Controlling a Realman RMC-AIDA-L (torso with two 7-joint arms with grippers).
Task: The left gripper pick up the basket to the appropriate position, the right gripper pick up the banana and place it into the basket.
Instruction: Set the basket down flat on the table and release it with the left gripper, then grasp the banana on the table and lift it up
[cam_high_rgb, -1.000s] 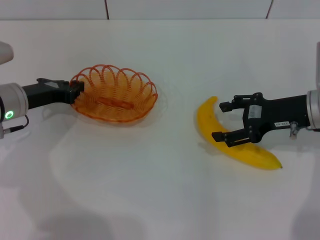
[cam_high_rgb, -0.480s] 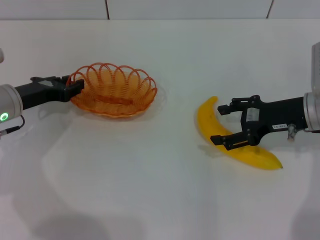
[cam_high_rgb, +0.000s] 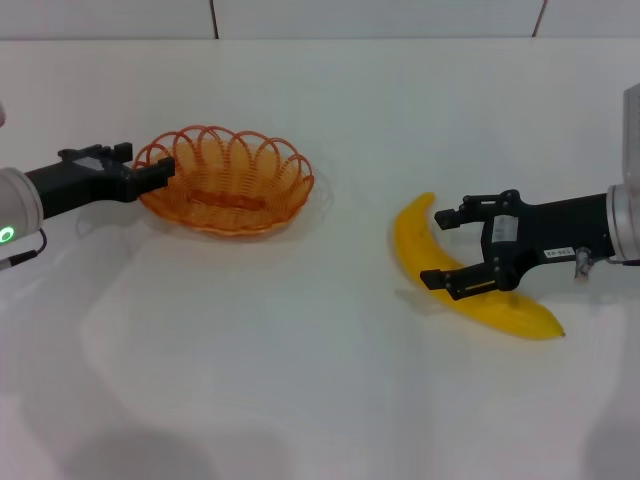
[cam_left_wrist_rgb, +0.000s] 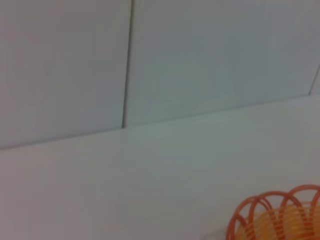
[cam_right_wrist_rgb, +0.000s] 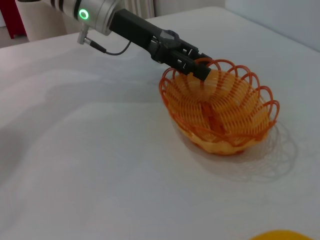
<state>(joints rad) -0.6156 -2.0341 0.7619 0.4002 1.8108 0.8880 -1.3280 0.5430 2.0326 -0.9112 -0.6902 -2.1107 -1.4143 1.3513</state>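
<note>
I've got the left gripper opening at the near rim of the basket, which stretches away from its fingertips across the white table. My right gripper hangs spread wide, straddling the banana. The banana lies flat beneath those fingers, its long axis crossing them, one tip pointing past the upper finger, the other out past the lower finger.

There is one orange wire basket and one yellow banana on the one white table. Two black grippers are in view: the left gripper and the right gripper.
</note>
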